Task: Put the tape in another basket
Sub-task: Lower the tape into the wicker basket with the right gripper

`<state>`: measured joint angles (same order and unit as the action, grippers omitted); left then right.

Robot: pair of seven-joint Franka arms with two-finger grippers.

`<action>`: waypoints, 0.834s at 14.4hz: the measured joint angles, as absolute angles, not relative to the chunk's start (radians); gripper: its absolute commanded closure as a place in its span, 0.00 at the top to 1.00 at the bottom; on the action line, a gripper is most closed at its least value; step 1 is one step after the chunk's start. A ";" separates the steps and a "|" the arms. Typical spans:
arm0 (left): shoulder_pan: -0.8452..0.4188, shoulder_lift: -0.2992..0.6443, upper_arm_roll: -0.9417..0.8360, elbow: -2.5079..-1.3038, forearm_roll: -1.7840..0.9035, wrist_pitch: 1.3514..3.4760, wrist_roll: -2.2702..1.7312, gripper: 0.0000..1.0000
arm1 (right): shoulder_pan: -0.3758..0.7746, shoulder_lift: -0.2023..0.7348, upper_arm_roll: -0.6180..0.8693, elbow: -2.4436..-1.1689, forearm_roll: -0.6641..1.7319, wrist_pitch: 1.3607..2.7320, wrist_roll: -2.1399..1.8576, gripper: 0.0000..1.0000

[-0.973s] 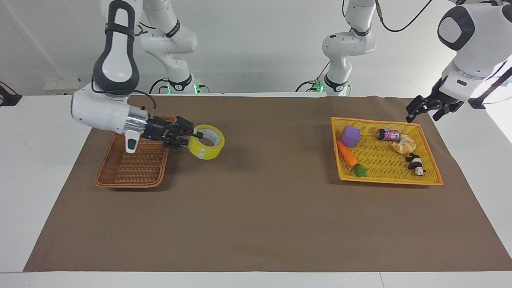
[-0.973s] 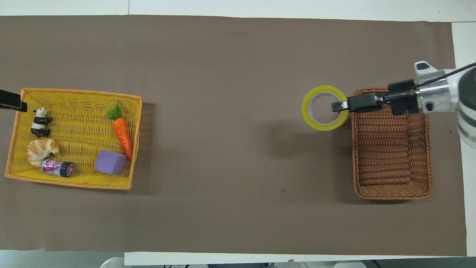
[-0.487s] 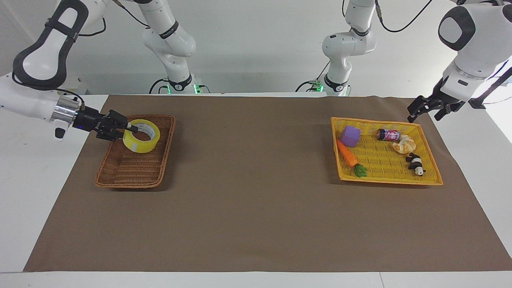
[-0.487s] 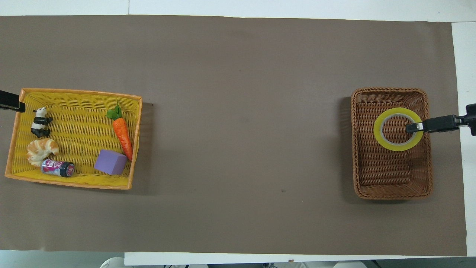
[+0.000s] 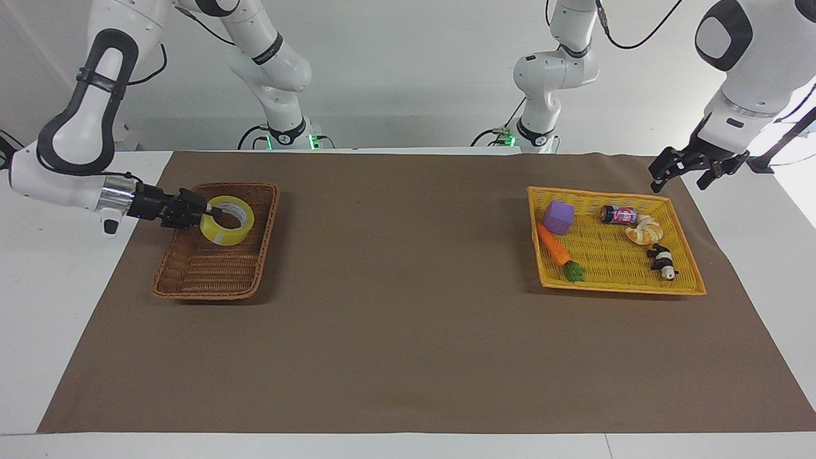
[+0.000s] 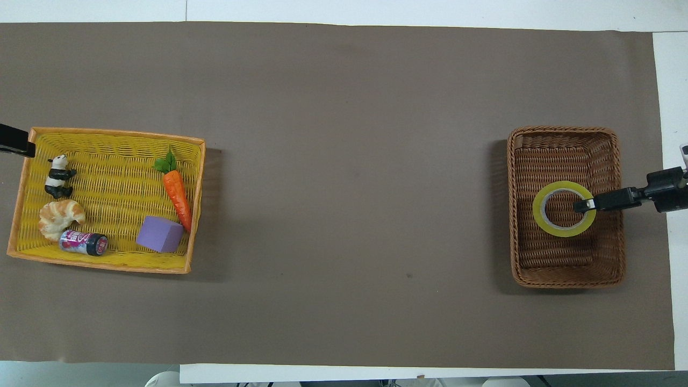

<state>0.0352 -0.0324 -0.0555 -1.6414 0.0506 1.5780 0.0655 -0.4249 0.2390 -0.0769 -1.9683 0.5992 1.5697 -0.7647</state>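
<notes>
The yellow tape (image 5: 227, 220) is low inside the dark brown wicker basket (image 5: 191, 280), in the half nearer the robots; I cannot tell whether it touches the bottom. My right gripper (image 5: 213, 214) reaches in over the basket's rim at the right arm's end and is shut on the wall of the roll. In the overhead view the tape (image 6: 559, 230) lies flat inside the basket (image 6: 564, 277), with the right gripper (image 6: 583, 205) pinching its side. My left gripper (image 5: 679, 178) waits open in the air over the table beside the yellow basket's corner; its tip shows in the overhead view (image 6: 15, 147).
A flat yellow woven basket (image 5: 688, 288) at the left arm's end holds a purple cube (image 5: 558, 217), a carrot (image 5: 553, 246), a small can (image 5: 618, 215), a croissant (image 5: 644, 231) and a panda figure (image 5: 663, 261). A brown mat (image 5: 408, 331) covers the table.
My right gripper carried the tape from beside the brown basket to over it, then lowered it into the basket. My left gripper has barely moved.
</notes>
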 measured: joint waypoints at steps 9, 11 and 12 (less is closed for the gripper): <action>0.035 -0.021 -0.059 -1.576 0.033 1.517 0.066 1.00 | -0.422 0.244 -0.070 -2.017 0.561 1.663 -0.796 1.00; 0.034 -0.017 -0.061 -1.572 0.025 1.516 0.066 1.00 | -0.421 0.243 -0.067 -2.014 0.560 1.668 -0.806 1.00; 0.033 -0.011 -0.062 -1.571 0.023 1.514 0.067 1.00 | -0.421 0.242 -0.065 -2.009 0.558 1.670 -0.811 1.00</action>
